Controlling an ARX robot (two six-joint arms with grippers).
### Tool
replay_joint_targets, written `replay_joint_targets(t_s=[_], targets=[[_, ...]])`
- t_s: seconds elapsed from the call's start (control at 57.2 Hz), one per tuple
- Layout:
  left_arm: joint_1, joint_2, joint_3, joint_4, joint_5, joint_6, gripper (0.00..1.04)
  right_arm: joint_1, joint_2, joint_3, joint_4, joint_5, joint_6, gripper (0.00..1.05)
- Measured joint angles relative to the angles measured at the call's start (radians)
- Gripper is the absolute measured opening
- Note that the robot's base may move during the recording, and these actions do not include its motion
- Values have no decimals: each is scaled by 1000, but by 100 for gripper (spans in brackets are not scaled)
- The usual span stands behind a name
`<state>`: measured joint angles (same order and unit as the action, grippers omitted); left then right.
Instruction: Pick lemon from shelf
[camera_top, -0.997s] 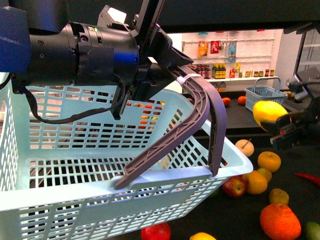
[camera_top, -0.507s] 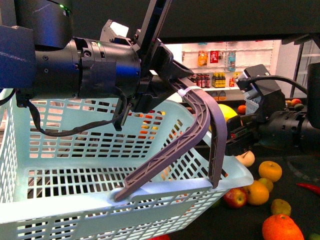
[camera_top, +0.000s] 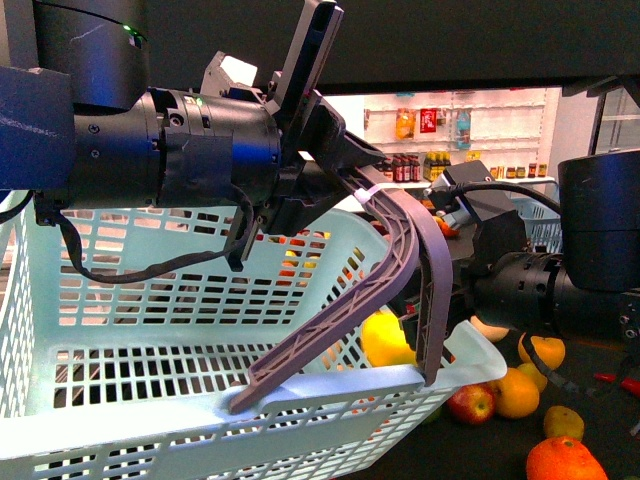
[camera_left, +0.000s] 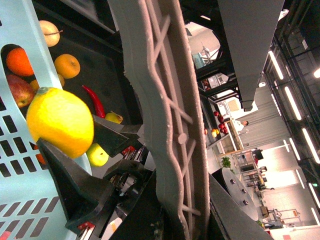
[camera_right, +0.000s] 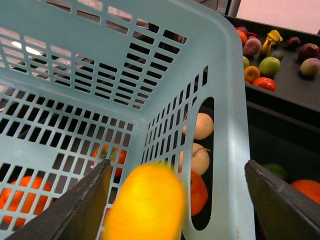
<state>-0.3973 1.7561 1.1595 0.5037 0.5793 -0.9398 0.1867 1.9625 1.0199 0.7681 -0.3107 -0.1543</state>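
The right gripper (camera_right: 177, 167) is wide open above the pale blue basket (camera_right: 235, 75); the lemon (camera_left: 59, 120) sits between its fingers (camera_right: 82, 202), beside one and clear of the other. The left gripper (camera_top: 355, 170) clamps the basket handle (camera_top: 405, 235).

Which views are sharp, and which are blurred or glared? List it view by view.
Front view: the left arm is sharp against a clear store background. Right wrist view: the lemon is a blur while the basket is crisp. Left wrist view: the lemon is sharp, the basket handle fills the frame, and the ceiling lights flare white.
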Motion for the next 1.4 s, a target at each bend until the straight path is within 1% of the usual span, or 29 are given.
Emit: replay_joint_targets(t_s=[0.087,0.105,0.175,0.262,0.332,0.42,0.507,0.56,0.647,0.787,0.962,1.12,1.242,1.4], targets=[[0,0,0,0,-1,2,11,-13,0,4,27,10,34,98],[0,0,0,0,0,0,11,-16,0,6,28,13,39,99],[0,0,0,0,-2,-2,11,-47,-2,26,36,36,85,97],[0,0,0,0,-1,0,11,-101,-2,54,36,60,110,97],[0,0,0,0,-3,1,11,-171,5,68,34,69,111,97],[0,0,0,0,0,0,11,-238,45,70,34,76,90,97],[0,0,0,0,2,0,11,-286,109,65,28,67,55,97],[0,0,0,0,0,0,11,-319,180,43,28,36,2,97],[0,0,0,0,-1,0,11,-335,258,16,27,0,-50,97],[0,0,0,0,-1,-1,11,-324,332,-27,26,-66,-113,97],[0,0,0,0,0,0,11,-238,415,-76,3,-160,-234,97],[0,0,0,0,0,0,11,-165,468,-80,-57,-212,-336,97],[0,0,0,0,0,0,11,-124,528,-52,-63,-194,-390,97],[0,0,0,0,-1,0,11,-93,603,19,-54,-159,-397,97]])
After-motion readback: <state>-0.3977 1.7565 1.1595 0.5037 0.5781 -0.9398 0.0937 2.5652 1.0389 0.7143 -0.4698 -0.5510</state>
